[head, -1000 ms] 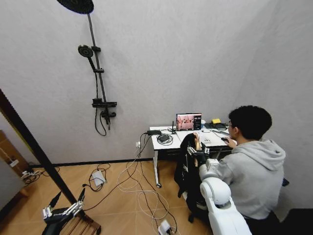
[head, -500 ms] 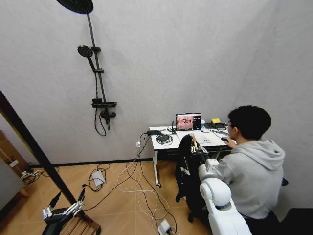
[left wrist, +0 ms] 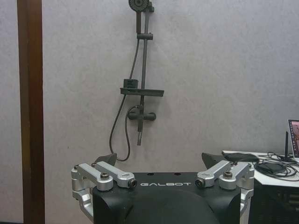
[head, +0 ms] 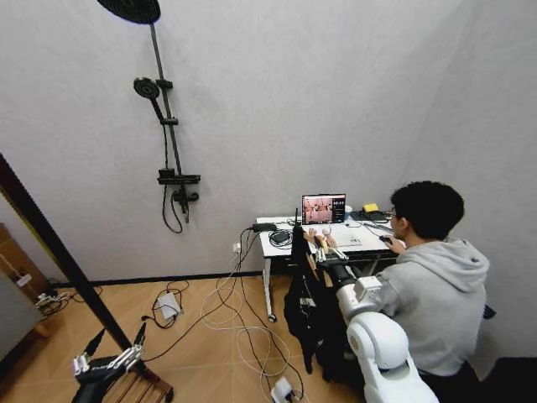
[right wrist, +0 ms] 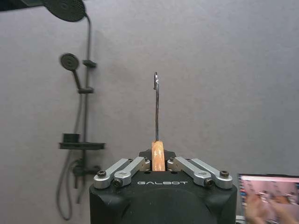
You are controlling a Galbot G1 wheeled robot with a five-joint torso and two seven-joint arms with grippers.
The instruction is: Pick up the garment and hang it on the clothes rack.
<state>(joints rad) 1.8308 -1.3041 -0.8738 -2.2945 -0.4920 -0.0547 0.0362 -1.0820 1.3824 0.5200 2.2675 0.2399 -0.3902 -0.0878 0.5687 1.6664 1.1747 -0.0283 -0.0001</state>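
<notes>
The garment, a black shirt on a light wooden hanger, hangs from my right gripper in front of the desk. In the right wrist view my right gripper is shut on the hanger's wooden neck, and the metal hook stands straight up above it. One dark post of the clothes rack slants across the far left, with its slatted shelf at the bottom edge. My left gripper hangs open low beside that shelf. The left wrist view shows the left gripper near the post.
A white desk with a laptop stands right behind the garment. Cables and power strips lie over the wooden floor. A black shower fixture is mounted on the wall.
My right arm has swung the hanger and garment to the left, away from the desk corner, and the shirt now hangs higher and farther out. The left arm has stayed still.
</notes>
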